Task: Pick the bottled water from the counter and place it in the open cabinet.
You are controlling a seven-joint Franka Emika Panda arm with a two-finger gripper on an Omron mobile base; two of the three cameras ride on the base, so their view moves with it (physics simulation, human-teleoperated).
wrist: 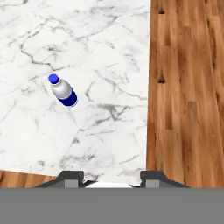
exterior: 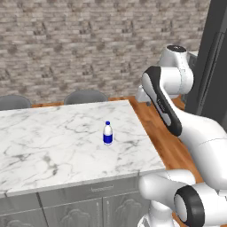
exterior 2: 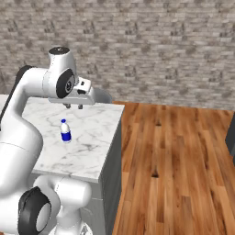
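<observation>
My arm (exterior: 177,115) rises from the lower right and bends over the wooden floor (exterior: 164,142), beside the surface's (exterior: 53,146) right edge. The bottled water (exterior: 107,133) stands upright on the marble, apart from my arm, nearer that edge. Two grey chair backs (exterior: 84,96) show behind the surface, before a brick wall (exterior: 88,44).

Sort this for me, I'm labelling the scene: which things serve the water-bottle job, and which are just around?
Job:
- bottled water, upright
- marble counter under it
- hand, above the counter, holding nothing

Just around:
- two grey chair backs behind the counter
- brick wall
- wood floor
</observation>
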